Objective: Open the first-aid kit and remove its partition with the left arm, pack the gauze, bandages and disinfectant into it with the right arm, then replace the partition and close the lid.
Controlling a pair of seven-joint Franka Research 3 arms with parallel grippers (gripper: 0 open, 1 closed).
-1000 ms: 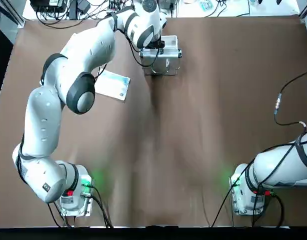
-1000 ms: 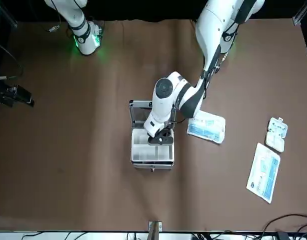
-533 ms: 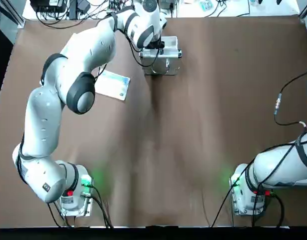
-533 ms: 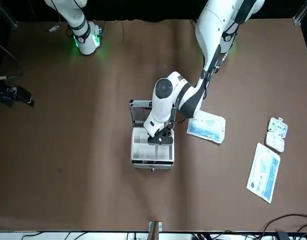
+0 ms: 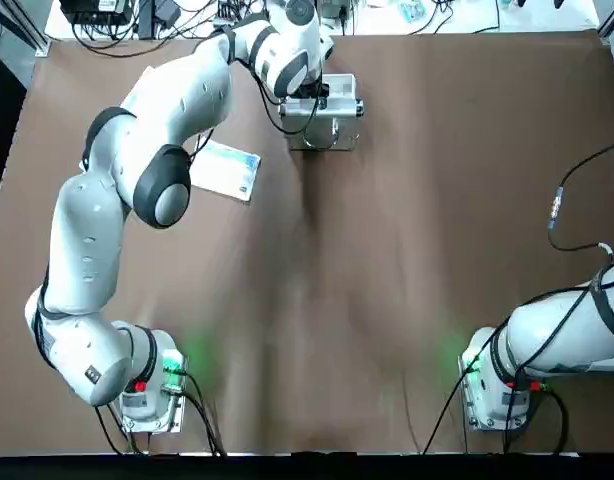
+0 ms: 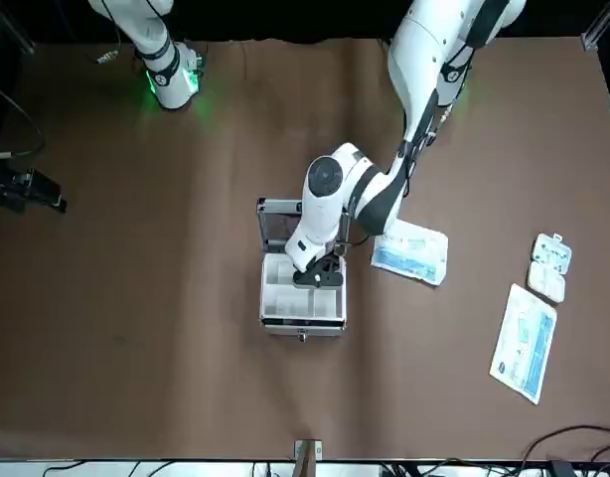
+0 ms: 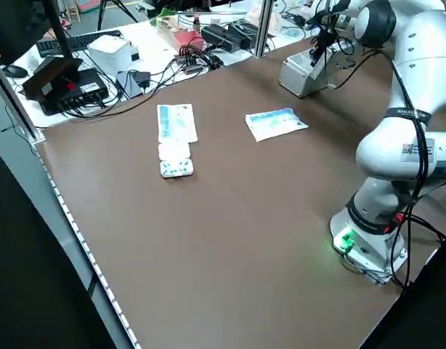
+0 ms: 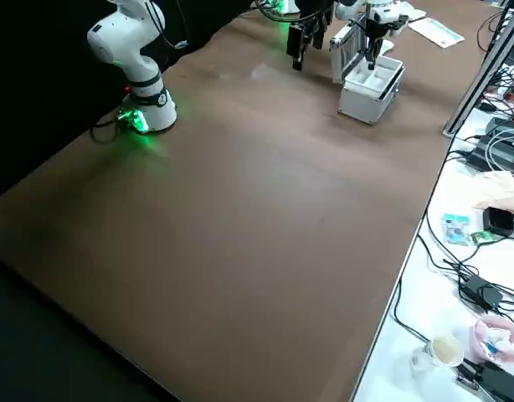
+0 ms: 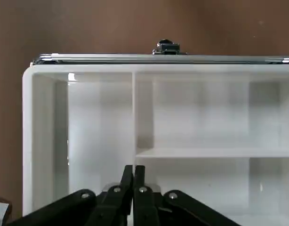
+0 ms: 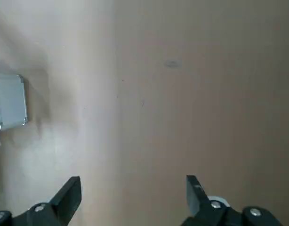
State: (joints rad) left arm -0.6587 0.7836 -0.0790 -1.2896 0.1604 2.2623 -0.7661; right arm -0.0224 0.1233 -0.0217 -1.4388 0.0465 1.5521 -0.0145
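Left gripper (image 9: 133,168) inside open first-aid kit (image 6: 303,328), jaws clenched on partition (image 9: 100,122); blue-white packet (image 6: 411,252) near. Right gripper (image 10: 134,180) well apart, released.

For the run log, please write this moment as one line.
Left tool at partition | partition inside first-aid kit | lid open

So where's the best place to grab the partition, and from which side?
Probably the long divider inside the partition, from straight above, one fingertip in the compartment on either side. It's a thin upright wall with open space beside it, while the outer rim sits close against the case. The left pincer is closed there.
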